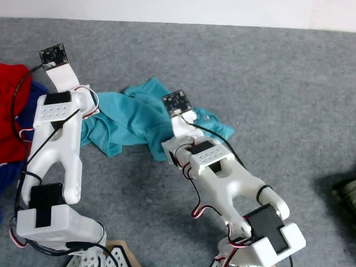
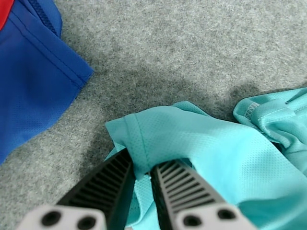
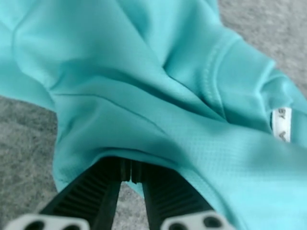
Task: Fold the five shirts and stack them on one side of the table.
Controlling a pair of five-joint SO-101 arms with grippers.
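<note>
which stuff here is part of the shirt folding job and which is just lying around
Part of the job: teal shirt, pinched by the left gripper and the right gripper; blue shirt; red shirt.

Lying about: dark object at the high view's right edge, too cut off to identify; tan board at its bottom edge.

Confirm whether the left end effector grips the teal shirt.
Yes, the left end effector is shut on a fold of the teal shirt.
</note>
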